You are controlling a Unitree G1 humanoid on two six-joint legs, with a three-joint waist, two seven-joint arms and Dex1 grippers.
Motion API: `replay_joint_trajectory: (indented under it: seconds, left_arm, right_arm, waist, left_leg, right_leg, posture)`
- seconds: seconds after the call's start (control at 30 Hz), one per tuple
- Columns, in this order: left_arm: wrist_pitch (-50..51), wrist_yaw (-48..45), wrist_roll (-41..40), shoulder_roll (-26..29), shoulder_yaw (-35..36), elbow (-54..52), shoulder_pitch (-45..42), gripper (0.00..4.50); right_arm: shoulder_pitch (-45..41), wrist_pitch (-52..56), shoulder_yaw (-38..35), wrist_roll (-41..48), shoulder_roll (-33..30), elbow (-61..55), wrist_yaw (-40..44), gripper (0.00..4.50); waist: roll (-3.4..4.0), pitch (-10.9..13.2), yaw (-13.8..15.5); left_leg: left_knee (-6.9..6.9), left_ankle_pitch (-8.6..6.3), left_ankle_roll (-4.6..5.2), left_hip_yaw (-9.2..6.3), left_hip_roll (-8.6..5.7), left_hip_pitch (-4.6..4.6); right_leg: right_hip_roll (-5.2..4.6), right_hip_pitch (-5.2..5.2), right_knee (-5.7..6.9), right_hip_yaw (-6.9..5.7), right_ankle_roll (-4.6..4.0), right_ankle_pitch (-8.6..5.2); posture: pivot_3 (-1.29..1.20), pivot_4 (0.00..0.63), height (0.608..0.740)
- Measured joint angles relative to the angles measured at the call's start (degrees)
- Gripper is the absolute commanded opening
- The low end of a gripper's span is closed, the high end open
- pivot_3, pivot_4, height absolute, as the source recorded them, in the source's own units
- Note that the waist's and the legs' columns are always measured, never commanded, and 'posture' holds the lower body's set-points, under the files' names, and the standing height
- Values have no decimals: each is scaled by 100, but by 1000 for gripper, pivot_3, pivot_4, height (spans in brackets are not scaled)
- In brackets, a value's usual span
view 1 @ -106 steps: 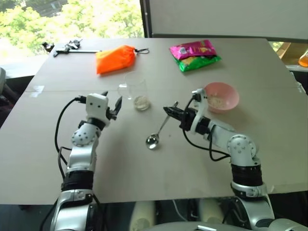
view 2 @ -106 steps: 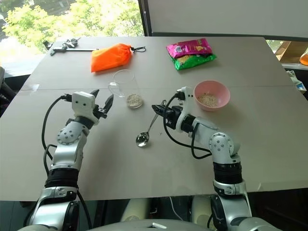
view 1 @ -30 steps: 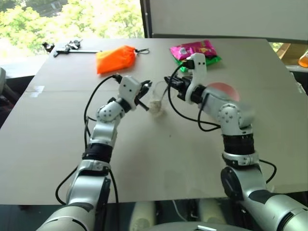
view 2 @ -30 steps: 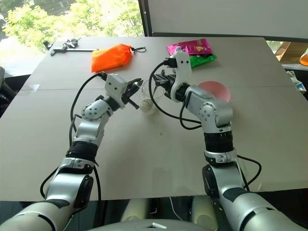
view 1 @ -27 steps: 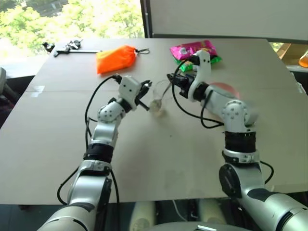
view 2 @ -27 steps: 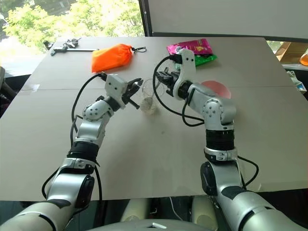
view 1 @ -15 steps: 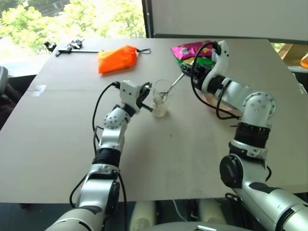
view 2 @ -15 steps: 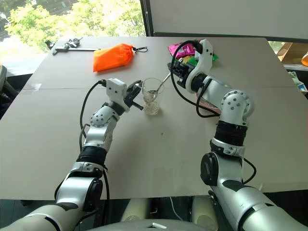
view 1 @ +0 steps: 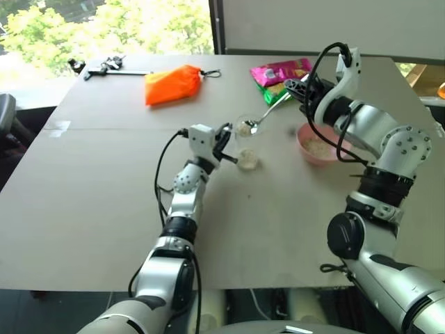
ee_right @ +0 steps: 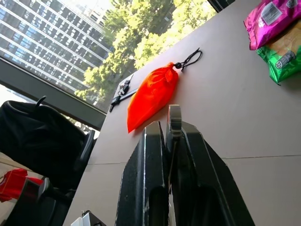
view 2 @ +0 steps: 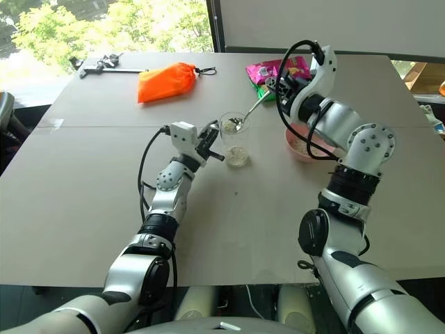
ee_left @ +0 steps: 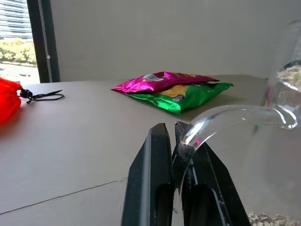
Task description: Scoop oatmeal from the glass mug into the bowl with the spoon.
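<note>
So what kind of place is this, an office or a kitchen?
Probably an upper-floor office or lab rather than a kitchen: a plain grey table, a window onto trees and high-rise blocks, and a black office chair beside it.

Left tool (view 1: 226,142) clamped shut, right tool (view 1: 292,85) clamped shut, raised higher

head pair: high above the near table (view 1: 83,209) edge, facing forward and down, wide; both eyes share the whole tabletop. left wrist view: very close and low over the table, facing the snack packets (ee_left: 171,89) toward 1 o'clock. right wrist view: raised, facing the orange pouch (ee_right: 150,96) toward 11 o'clock. all views share pouch or packets.
</note>
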Motion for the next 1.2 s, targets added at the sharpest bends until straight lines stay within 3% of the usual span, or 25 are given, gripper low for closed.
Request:
replay_joint_trajectory:
  seconds: [0.67,1.2]
  left_arm:
    - [-324,-82,-155,-232,155,366,-73,57]
    - [-930,36,248,-110,105,738,-279,57]
  right_arm:
    - [351,-313,-119,1295,-269,110,-610,0]
    - [997,-1311,82,3230,-84,-119,-2441,0]
  waist:
    - [0,0,-17]
    - [0,1,-60]
  left_leg:
    - [-5,0,0,2,1,-1]
    - [-6,0,0,3,2,-6]
  right_leg:
    - [2,-3,-3,1,0,0]
    - [2,-7,-4,2,0,0]
  posture:
    - [0,150,696]
    - [0,150,696]
